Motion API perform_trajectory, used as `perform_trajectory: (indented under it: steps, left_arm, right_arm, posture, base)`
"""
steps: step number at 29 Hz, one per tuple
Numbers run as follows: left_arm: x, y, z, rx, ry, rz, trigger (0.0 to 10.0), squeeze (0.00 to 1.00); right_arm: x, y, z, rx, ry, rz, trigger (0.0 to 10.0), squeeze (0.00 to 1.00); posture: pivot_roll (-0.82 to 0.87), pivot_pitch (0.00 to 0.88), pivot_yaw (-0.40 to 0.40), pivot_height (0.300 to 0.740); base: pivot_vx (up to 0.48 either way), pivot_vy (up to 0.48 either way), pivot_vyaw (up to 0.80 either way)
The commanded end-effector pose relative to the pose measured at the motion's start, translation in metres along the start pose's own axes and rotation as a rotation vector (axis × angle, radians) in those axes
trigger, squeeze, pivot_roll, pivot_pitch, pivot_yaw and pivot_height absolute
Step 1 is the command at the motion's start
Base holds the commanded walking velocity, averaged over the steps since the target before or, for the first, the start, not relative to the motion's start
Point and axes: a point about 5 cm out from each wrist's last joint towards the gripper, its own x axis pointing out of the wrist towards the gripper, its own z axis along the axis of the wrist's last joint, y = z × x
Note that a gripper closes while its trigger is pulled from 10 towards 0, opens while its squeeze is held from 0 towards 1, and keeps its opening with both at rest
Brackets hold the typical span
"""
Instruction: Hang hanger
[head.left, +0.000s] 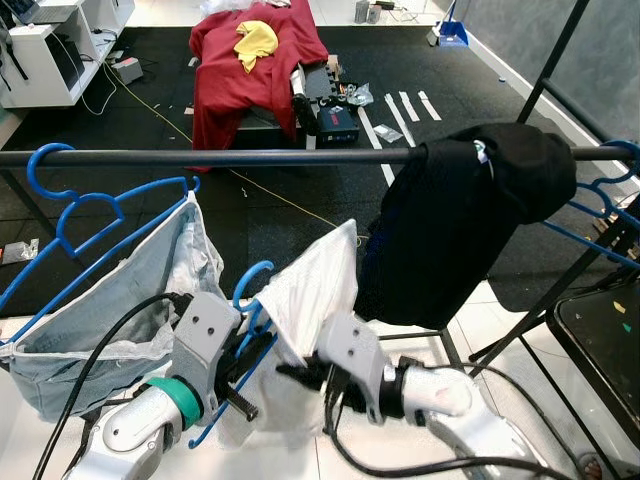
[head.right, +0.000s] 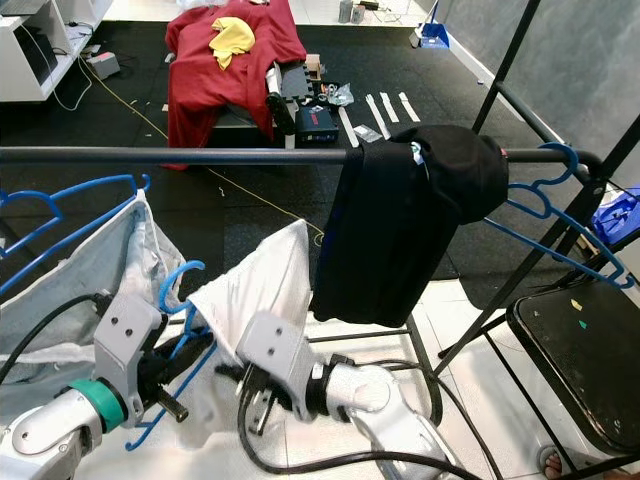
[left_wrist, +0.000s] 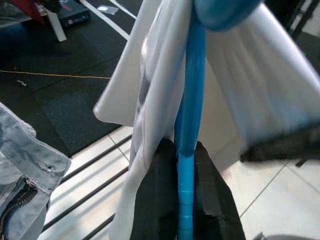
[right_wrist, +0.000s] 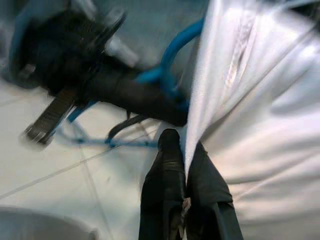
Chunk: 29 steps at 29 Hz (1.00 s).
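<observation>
A blue hanger (head.left: 253, 292) carrying a white garment (head.left: 318, 280) hangs in front of me, below the dark rail (head.left: 200, 157). My left gripper (head.left: 245, 350) is shut on the hanger's blue stem (left_wrist: 186, 150), just under the hook. To its right, my right gripper (head.left: 305, 372) is shut on a fold of the white garment (right_wrist: 240, 110). Both sit low, under the rail, between the denim piece and the black garment.
A denim garment (head.left: 110, 300) hangs on a blue hanger (head.left: 70, 200) at the left of the rail. A black garment (head.left: 460, 220) is draped over the rail at right, with empty blue hangers (head.left: 600, 210) beyond. A black chair seat (head.right: 590, 350) stands at right; a red cloth (head.left: 255, 60) lies far behind.
</observation>
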Motion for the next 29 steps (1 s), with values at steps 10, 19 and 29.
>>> perform_trajectory:
  steps: [10,19,29]
  left_arm:
    - [0.005,-0.009,0.003,-0.025,-0.041,-0.032,10.0,0.0]
    - [0.012,-0.01,0.007,-0.088,-0.085,0.061,10.0,0.0]
    - [0.019,-0.013,0.011,-0.123,-0.109,0.064,10.0,0.0]
  right_arm:
    - [0.011,-0.034,0.025,0.165,-0.223,-0.227,10.0,1.0]
    - [0.036,-0.002,0.033,0.173,-0.27,-0.067,10.0,0.0]
    - [0.018,0.021,0.043,0.105,-0.281,0.218,10.0,0.0]
  posture:
    - [-0.16,0.171,0.039,0.74]
    - [-0.14,0.173,0.028,0.74]
    - [-0.15,0.171,0.021,0.74]
  base:
    - [0.0,0.0,0.0]
    - [0.0,0.0,0.0]
    - [0.0,0.0,0.0]
